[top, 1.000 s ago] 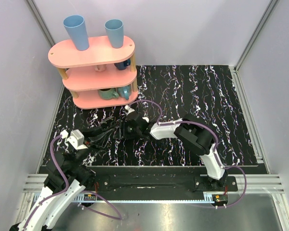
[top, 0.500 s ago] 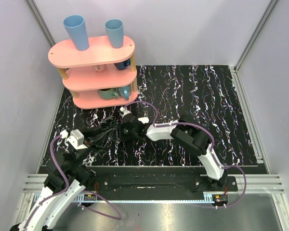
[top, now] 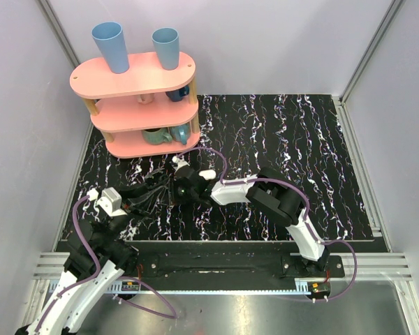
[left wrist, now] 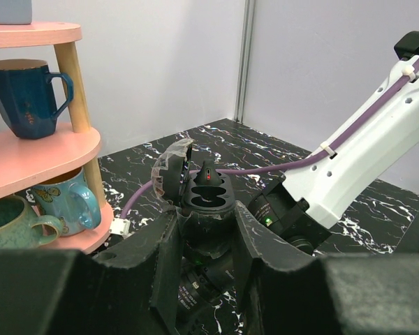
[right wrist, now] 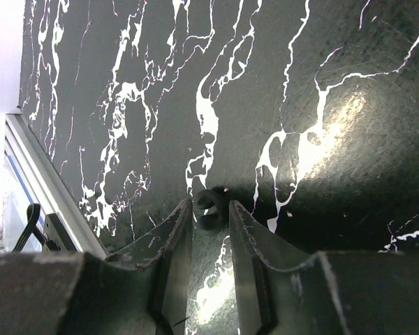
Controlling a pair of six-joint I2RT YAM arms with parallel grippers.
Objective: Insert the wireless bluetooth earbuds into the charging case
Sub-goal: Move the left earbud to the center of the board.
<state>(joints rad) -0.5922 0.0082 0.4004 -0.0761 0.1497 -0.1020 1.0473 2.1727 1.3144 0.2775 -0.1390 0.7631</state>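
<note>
1. Upper left of the top view: a pink three-tier shelf (top: pixel 136 80) stands on the far-left corner of the tabletop. Two blue cups (top: pixel 110 46) sit on top, with mugs on the tiers below.
2. Centre left: the left gripper (left wrist: pixel 208 225) is clamped on the charging case (left wrist: pixel 208 199), which is dark with its lid swung open.
3. Just right: the right gripper (right wrist: pixel 209 209) pinches a small dark earbud (right wrist: pixel 208 207) at its fingertips.
4. Right: the black, white-veined tabletop (top: pixel 300 139) runs to an aluminium rail (top: pixel 356 157), below pale lilac walls (top: pixel 279 42).
</note>
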